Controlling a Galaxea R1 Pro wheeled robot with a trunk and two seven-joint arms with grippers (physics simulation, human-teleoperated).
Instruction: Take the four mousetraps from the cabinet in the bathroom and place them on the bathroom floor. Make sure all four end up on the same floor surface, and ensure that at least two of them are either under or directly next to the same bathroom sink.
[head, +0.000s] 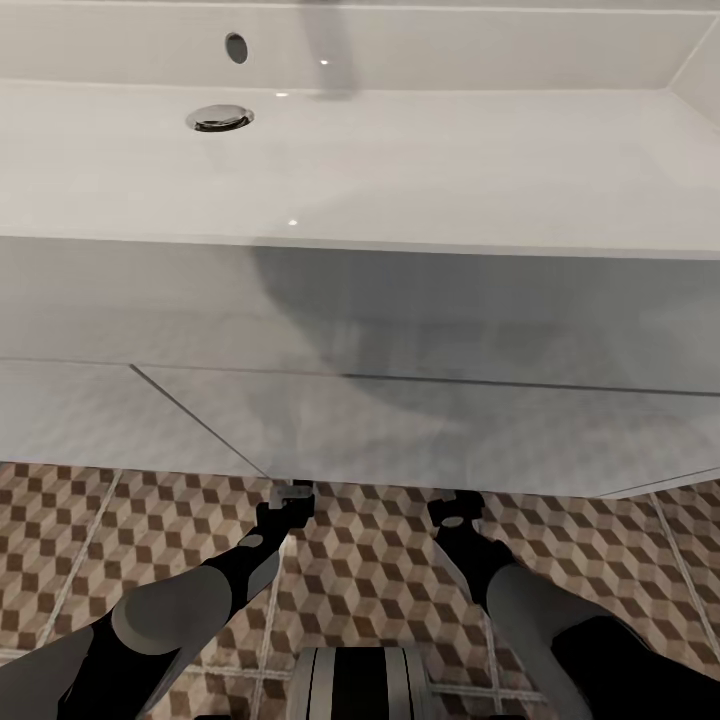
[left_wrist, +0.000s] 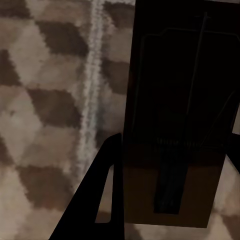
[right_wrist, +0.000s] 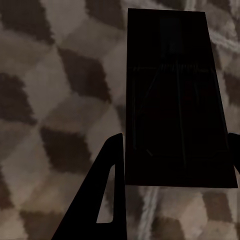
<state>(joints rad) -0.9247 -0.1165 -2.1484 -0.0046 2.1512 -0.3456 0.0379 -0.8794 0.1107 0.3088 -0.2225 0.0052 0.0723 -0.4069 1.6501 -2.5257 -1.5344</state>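
The white sink (head: 400, 160) with its chrome drain (head: 219, 118) spans the head view, and its white cabinet front (head: 380, 400) hangs over the cube-patterned bathroom floor (head: 370, 570). Both arms reach under its lower edge. My left gripper (head: 290, 497) (left_wrist: 175, 137) is shut on a dark-brown mousetrap (left_wrist: 170, 75) just over a grout line. My right gripper (head: 452, 505) (right_wrist: 176, 136) is shut on a second mousetrap (right_wrist: 170, 75) above the tiles. The cabinet is in view.
The sink's cabinet front overhangs both wrists closely and hides the fingertips in the head view. My base (head: 360, 685) shows at the lower edge. Patterned tiles stretch to either side of the arms.
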